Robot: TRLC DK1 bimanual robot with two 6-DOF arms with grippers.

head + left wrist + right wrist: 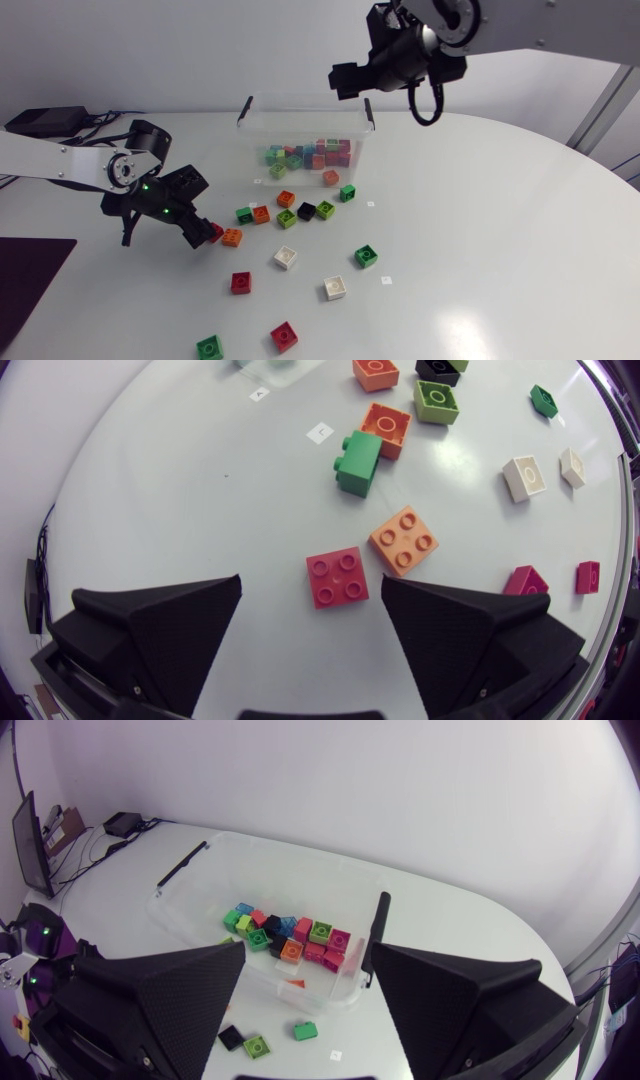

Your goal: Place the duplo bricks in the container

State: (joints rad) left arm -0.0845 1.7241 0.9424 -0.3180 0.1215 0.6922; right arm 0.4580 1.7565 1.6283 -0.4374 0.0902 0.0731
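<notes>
Our left gripper (311,582), jaws spread, hangs over the red duplo brick (337,577) left of the table's middle, the brick just ahead between its fingers. Our right gripper (308,955) gapes empty above the container (300,101).

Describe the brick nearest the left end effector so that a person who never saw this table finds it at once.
Start at the clear container at the far side of the table and go to the left end effector. Between its open fingers lies a red brick with four studs. The orange brick beside it has four studs too, but lies outside the fingers.
</notes>
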